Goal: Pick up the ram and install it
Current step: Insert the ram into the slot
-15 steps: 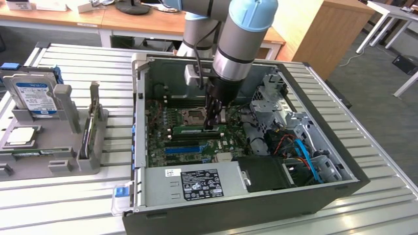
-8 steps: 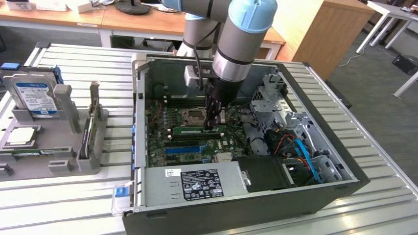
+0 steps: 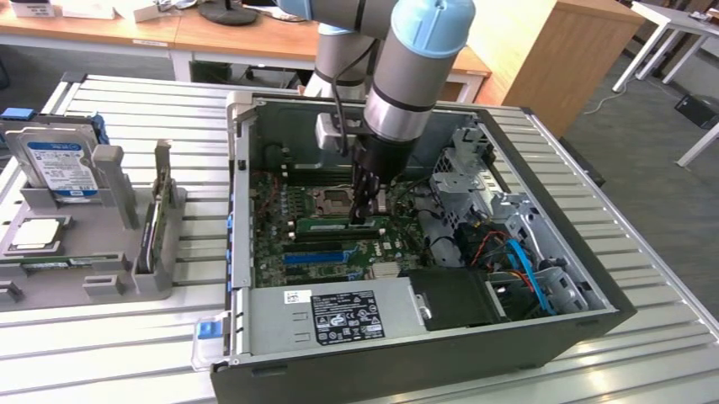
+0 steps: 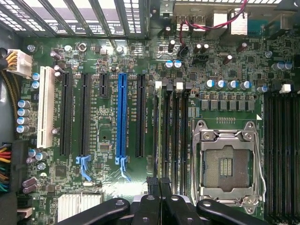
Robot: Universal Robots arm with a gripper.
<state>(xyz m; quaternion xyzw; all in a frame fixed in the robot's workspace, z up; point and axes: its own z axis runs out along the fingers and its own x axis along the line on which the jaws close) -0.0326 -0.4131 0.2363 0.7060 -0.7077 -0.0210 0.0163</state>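
Spotted the ram (image 3: 337, 225) down inside the open PC case (image 3: 450, 374), lying along one of the memory slots at 6 o'clock of the bare CPU socket (image 3: 337, 200) in the exterior view, with the blue slot (image 3: 320, 255) further on at 6 o'clock of that. Looks dropped into the slot rather than carried, though can't tell whether clicked fully home. End effector (image 4: 158, 183) parked right over the stick's 3 o'clock end, black fingertips (image 4: 151, 183) pinched together with nothing between them, so more like resting on or hovering at the top edge than gripping; can't call contact for sure. Handling-wise, guessing very light, stiff along the length but thin enough to flex or crack if twisted, and probably fussy about static. Best held by the long bare edge or the short ends, never across the chips or the contact edge. Flat, narrow, smooth green board with what looks like a pale sticker on one face. Around it: glossy green motherboard (image 4: 105, 154) dotted with round capacitors, shiny metal socket frame, black plastic slots with white clips (image 4: 179, 86). Over at 9 o'clock of the case, a grey plastic fixture (image 3: 101, 286) on the slatted metal bench (image 3: 113, 353), holding a silver hard drive (image 3: 56, 164).
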